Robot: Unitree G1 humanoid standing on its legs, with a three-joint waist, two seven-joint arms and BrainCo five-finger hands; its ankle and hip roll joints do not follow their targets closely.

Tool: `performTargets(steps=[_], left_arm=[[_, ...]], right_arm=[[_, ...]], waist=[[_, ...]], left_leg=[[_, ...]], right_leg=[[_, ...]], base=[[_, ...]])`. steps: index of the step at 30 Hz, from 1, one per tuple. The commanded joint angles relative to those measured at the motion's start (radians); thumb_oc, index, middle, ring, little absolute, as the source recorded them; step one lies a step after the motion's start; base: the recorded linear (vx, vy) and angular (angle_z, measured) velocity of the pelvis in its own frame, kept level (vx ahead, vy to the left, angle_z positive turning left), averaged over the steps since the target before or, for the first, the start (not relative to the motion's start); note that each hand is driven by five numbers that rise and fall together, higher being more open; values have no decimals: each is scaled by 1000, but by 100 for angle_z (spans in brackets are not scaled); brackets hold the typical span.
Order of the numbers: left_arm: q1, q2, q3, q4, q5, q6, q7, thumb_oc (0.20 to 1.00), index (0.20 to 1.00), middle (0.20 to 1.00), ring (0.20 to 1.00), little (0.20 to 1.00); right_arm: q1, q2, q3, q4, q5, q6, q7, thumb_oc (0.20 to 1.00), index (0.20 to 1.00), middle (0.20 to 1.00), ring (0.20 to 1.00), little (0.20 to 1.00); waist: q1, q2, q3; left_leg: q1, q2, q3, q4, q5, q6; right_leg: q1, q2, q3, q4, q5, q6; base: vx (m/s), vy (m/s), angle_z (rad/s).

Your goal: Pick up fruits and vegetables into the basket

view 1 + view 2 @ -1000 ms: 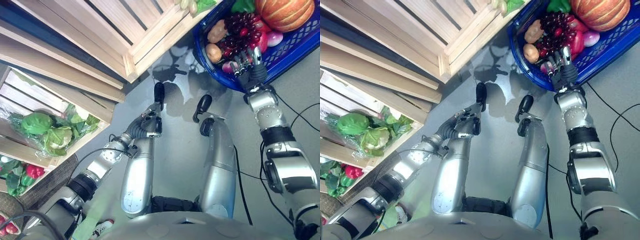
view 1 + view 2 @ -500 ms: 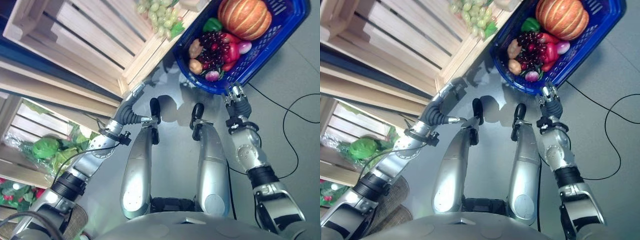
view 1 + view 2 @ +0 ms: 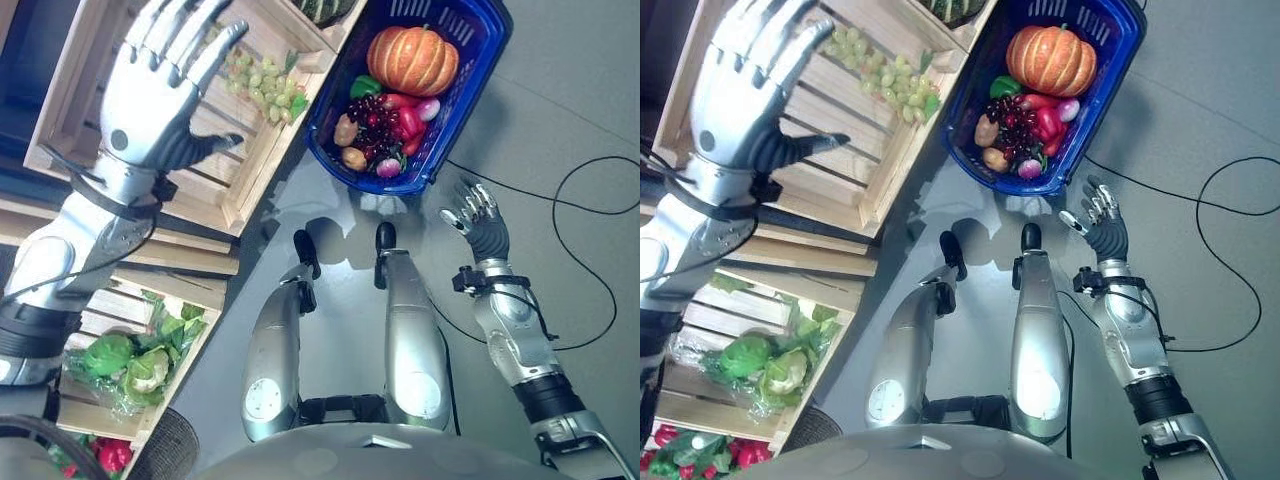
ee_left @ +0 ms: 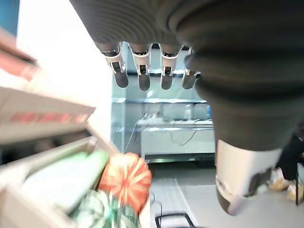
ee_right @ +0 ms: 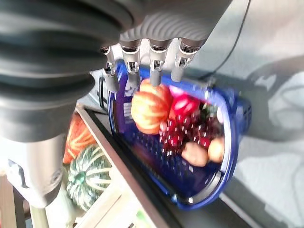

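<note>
Left hand (image 3: 160, 85) is being held wide open, empty, over the crate (image 3: 75, 110) with grapes (image 3: 262, 82). Right hand (image 3: 480, 218) is being held open near the basket (image 3: 480, 70).

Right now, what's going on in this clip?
The robot is collecting produce into a blue basket on the floor, which already holds a pumpkin, dark grapes and other items. Its left hand is raised, open and empty, over a wooden crate with green grapes in it. Its right hand hangs open and empty beside the basket, touching nothing.
</note>
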State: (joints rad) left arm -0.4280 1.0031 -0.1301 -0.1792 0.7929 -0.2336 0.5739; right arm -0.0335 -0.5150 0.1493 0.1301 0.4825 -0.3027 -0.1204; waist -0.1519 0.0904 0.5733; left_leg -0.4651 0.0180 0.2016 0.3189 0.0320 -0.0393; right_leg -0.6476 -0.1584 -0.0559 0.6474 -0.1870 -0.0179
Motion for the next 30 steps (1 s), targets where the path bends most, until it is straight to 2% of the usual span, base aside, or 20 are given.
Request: performTargets(steps=[1, 3, 8, 9, 11, 15, 20, 30], left_arm=[[-53, 0, -26, 52, 64, 95, 31, 1000, 1000, 1000, 1000, 1000], [-81, 20, -58, 82, 96, 143, 26, 1000, 1000, 1000, 1000, 1000], [-165, 52, -186, 246, 74, 243, -11, 1000, 1000, 1000, 1000, 1000], [-191, 50, -234, 305, 57, 262, -20, 1000, 1000, 1000, 1000, 1000], [-213, 37, -281, 378, -1, 285, -53, 1000, 1000, 1000, 1000, 1000], [-248, -2, -354, 546, -22, 300, -48, 1000, 1000, 1000, 1000, 1000], [-261, -62, -360, 712, -84, 328, -43, 1000, 1000, 1000, 1000, 1000], [-288, -105, -366, 868, -25, 384, -42, 1000, 1000, 1000, 1000, 1000]], right_arm=[[50, -71, -52, -98, -49, -20, 86, 1000, 1000, 1000, 1000, 1000], [58, -89, -50, -108, -44, -17, 125, 1000, 1000, 1000, 1000, 1000], [76, -140, -44, -141, -43, 4, 225, 1000, 1000, 1000, 1000, 1000], [78, -148, -37, -142, -41, 8, 239, 1000, 1000, 1000, 1000, 1000], [74, -159, -27, -148, -39, 17, 246, 1000, 1000, 1000, 1000, 1000], [66, -173, -23, -152, -39, 26, 264, 1000, 1000, 1000, 1000, 1000], [49, -179, -16, -150, -46, 35, 248, 1000, 1000, 1000, 1000, 1000], [23, -175, -22, -164, -26, 43, 216, 1000, 1000, 1000, 1000, 1000]], waist=[[-68, 72, -53], [-84, 73, -53], [-132, 74, -53], [-143, 73, -53], [-155, 72, -53], [-176, 69, -53], [-186, 66, -53], [-185, 58, -53]], left_leg=[[28, -36, 69, 80, -139, 28], [30, -34, 81, 84, -141, 28], [15, -26, 114, 101, -147, 31], [24, -26, 109, 113, -173, 25], [16, -24, 118, 119, -176, 25], [-8, -18, 134, 131, -175, 26], [-61, -10, 149, 153, -171, 25], [-160, -6, 153, 196, -178, 33]], right_leg=[[50, 54, -18, -91, 20, 49], [46, 55, -6, -90, 21, 52], [9, 69, 39, -75, 25, 58], [13, 73, 54, -60, -2, 65], [0, 76, 64, -55, -4, 66], [-31, 83, 84, -46, 1, 66], [-87, 90, 99, -30, 9, 63], [-185, 100, 108, 14, 11, 59]], base=[[45, 132, -20], [36, 102, -24], [49, 113, -30], [111, 133, -31], [72, 94, -32], [33, 67, -15], [25, 48, -12], [15, 25, 0]])
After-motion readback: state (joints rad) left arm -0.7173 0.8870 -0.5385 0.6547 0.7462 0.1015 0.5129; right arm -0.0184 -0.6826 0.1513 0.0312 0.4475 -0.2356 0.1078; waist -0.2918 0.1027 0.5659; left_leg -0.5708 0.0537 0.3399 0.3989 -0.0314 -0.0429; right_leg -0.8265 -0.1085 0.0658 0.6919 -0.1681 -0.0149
